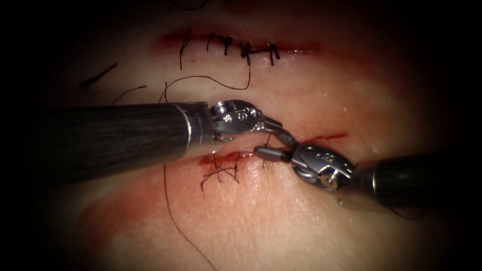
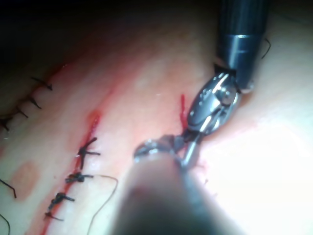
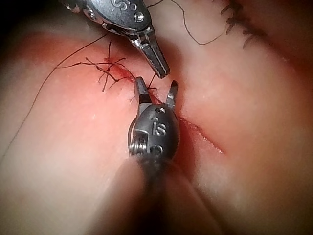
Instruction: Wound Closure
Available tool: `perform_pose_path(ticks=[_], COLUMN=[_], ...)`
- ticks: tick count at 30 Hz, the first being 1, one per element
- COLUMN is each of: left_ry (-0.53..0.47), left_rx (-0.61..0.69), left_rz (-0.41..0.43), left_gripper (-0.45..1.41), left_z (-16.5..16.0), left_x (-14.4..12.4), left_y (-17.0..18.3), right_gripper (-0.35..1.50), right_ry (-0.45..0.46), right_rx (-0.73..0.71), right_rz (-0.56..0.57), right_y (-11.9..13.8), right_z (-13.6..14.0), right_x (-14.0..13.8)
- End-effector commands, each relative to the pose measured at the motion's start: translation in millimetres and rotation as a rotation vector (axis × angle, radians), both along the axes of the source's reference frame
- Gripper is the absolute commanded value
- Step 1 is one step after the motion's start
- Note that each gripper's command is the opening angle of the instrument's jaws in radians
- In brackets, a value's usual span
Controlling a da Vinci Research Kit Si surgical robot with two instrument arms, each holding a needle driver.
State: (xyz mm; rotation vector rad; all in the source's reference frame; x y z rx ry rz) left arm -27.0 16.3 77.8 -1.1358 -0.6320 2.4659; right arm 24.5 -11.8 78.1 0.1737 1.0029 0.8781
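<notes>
Three cuts counted on the tissue (image 1: 281,221). One toward 12 o'clock in the endoscope view, the upper cut (image 1: 301,50), closed by a row of about five dark stitches (image 1: 246,50). Another, the lower cut (image 1: 326,136), at the centre and slanting toward 3 o'clock, with two or three crossed stitches (image 1: 221,170) at its 9 o'clock end and the remainder open. Red fluid (image 1: 207,160) along that stitched end.

Two tools counted, tips nearly meeting over the lower cut. From 9 o'clock, the left tool (image 1: 286,139): jaws pressed together, pointing toward 4 o'clock. In the right wrist view, a short dark strand (image 3: 152,81) reaching from just under the tip of the left tool (image 3: 161,71) down to the tissue; cannot tell whether pinched or merely touching. From 3 o'clock, the right tool (image 1: 261,152): pointing toward 9 o'clock, tip just at 7 o'clock of the left tool's tip. Seen from its own wrist, the right tool (image 3: 156,90) with jaws parted a moderate way, two fingers (image 3: 141,90) astride the cut line, gripping nothing.

Cannot tell where the needle lies.

One long thread (image 1: 170,211) trailing from beneath the left shaft toward 6 o'clock. One looped thread (image 1: 211,79) between the upper and lower cuts. Two loose cut ends (image 1: 98,76) toward 10 o'clock, well apart from both tools.
</notes>
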Motion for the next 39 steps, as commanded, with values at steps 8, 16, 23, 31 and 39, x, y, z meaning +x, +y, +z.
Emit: perform_pose_path(ticks=[8, 16, 23, 31, 39], left_ry=[-0.003, -0.005, -0.006, -0.008, -0.007], left_rx=[0.000, 0.002, 0.004, 0.004, 0.003], left_rz=[0.005, 0.006, 0.007, 0.010, 0.009], left_gripper=[-0.45, -0.45, -0.45, -0.45, -0.45], left_z=[0.6, 0.6, 0.5, 0.5, 0.5], left_x=[-0.4, -0.5, -0.6, -0.3, -0.3], left_y=[-0.4, -0.4, -0.6, -0.7, -0.7], right_gripper=[1.30, 1.30, 1.30, 1.28, 0.59], right_ry=[0.003, 0.005, 0.016, 0.024, 0.055], right_rx=[0.001, 0.001, 0.003, 0.001, 0.005], right_rz=[-0.002, -0.002, -0.007, -0.013, -0.046], right_y=[0.5, 0.6, 1.1, 1.2, 1.0], right_z=[1.7, 1.8, 2.2, 2.4, 2.8], right_x=[1.2, 1.9, 3.5, 4.5, 4.3])
